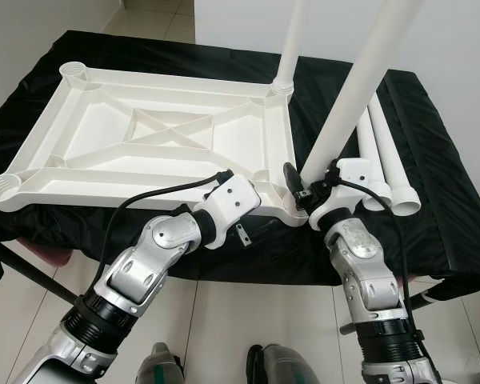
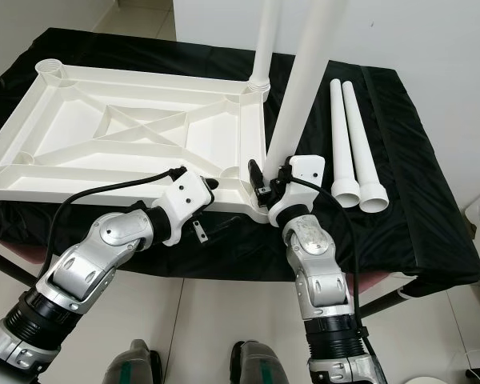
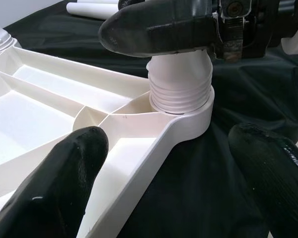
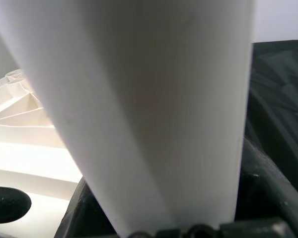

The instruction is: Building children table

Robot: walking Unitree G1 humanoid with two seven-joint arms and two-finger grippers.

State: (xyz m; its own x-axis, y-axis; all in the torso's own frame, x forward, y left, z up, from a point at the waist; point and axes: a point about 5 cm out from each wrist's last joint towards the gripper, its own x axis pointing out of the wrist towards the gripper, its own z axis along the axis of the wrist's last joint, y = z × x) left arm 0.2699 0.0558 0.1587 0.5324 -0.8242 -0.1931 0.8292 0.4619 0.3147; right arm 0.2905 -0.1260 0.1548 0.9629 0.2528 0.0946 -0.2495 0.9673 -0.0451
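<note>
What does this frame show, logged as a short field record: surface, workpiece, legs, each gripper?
surface: black-covered table
workpiece: white tabletop, underside up
legs fitted: one upright leg in far right corner socket
leg in progress: tilted leg, threaded end in near right corner socket
spare legs: two, lying on cloth
right gripper: shut on tilted leg
left gripper: open, straddling tabletop's near edge

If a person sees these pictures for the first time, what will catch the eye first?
First, the white tabletop, upside down on the black cloth, with one leg upright in its far right corner. Then the right gripper, shut on a second leg at the near right corner socket. Two spare legs lie at the right.
</note>
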